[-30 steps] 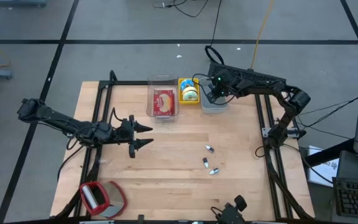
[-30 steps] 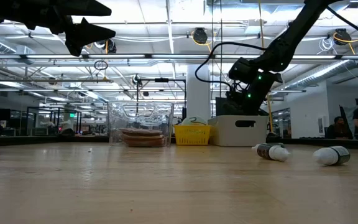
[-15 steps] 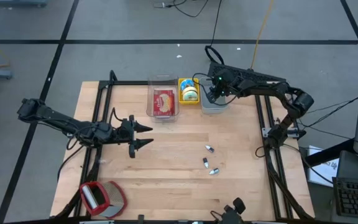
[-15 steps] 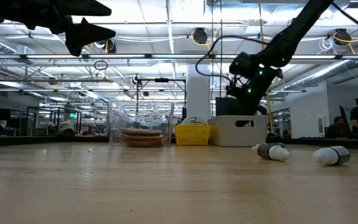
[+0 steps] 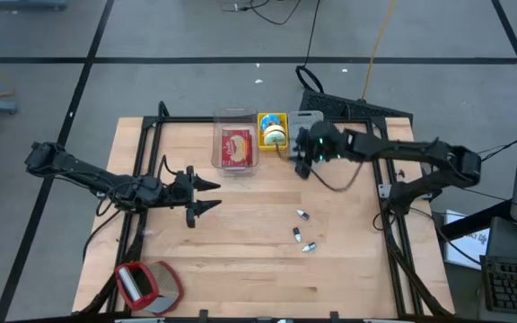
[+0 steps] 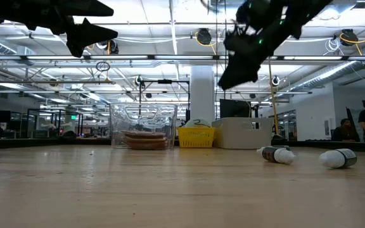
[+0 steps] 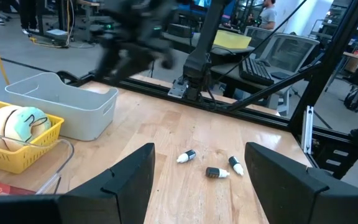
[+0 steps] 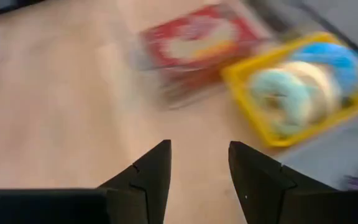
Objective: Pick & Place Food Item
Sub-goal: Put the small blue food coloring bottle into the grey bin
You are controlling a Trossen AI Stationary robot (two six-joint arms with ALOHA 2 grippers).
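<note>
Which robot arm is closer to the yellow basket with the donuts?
The right arm. Its pincer hangs open and empty just beside the yellow basket of donuts. The left pincer waits open farther away, over bare table.

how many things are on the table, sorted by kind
small bottles: 3
clear container holding a red packet: 1
yellow basket of doughnuts: 1
white bin: 1
red object at the table's near left corner: 1
total: 7
</note>
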